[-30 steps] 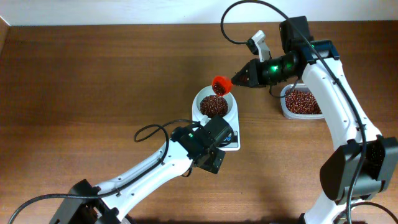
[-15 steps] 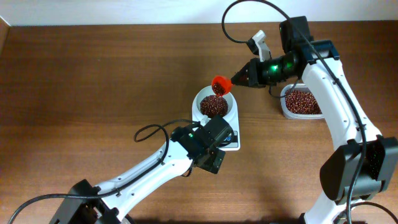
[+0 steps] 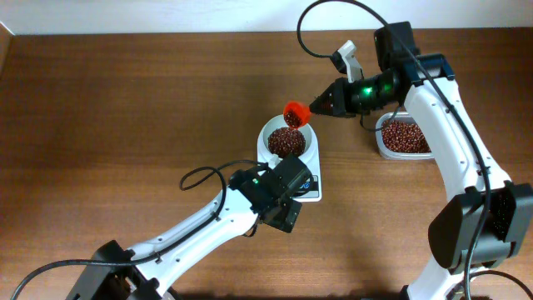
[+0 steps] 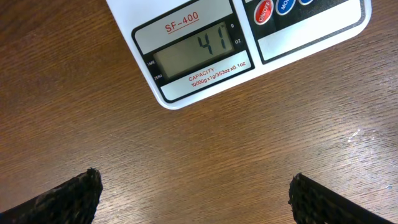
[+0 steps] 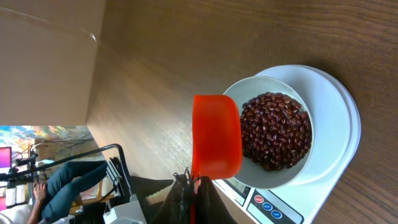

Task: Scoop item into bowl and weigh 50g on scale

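The white bowl [image 3: 268,137] stands on the white scale [image 3: 314,158] at mid-table, holding a heap of dark reddish-brown beans [image 3: 286,142]. My right gripper [image 3: 321,108] is shut on the handle of an orange scoop [image 3: 294,114], which hangs tilted over the bowl's far rim. In the right wrist view the scoop [image 5: 216,143] hangs beside the beans [image 5: 275,129] with its underside toward the camera. My left gripper [image 4: 196,190] is open and empty, low over the wood just in front of the scale's display [image 4: 198,55], which reads 41.
A clear plastic tub [image 3: 404,136] of more beans sits right of the scale, under the right arm. The left arm stretches from the near left edge to the scale's front. Bare brown tabletop lies to the left and behind.
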Available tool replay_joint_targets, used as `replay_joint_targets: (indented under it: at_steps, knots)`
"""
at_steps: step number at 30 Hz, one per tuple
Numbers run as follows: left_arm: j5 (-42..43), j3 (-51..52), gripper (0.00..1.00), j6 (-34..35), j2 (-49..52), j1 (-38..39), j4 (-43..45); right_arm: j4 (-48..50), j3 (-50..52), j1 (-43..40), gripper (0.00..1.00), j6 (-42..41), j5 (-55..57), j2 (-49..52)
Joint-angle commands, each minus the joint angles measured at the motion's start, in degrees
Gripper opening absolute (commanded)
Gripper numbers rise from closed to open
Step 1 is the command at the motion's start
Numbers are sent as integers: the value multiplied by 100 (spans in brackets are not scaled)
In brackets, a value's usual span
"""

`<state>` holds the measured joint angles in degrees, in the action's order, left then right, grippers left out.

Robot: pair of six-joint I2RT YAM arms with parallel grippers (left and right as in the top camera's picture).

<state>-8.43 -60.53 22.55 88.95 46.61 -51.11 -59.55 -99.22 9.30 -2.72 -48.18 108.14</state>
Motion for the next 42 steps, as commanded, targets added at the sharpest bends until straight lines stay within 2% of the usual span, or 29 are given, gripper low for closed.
replay_joint_targets:
  at_steps: [1,18,24,30,42]
  knots:
    - [-66,44,99,33,35,-2,26,17,-136,0,4,26,-155,-74]
    - [-61,44,99,33,35,-4,109,7,-136,111,4,33,474,-74]
    - [-63,44,99,33,35,-4,109,-4,-136,428,4,98,1567,-74]
    - [-61,44,99,33,35,-4,109,122,-136,645,4,463,1871,-74]
    - [-63,44,99,33,35,-4,109,125,-136,623,4,304,1427,-74]
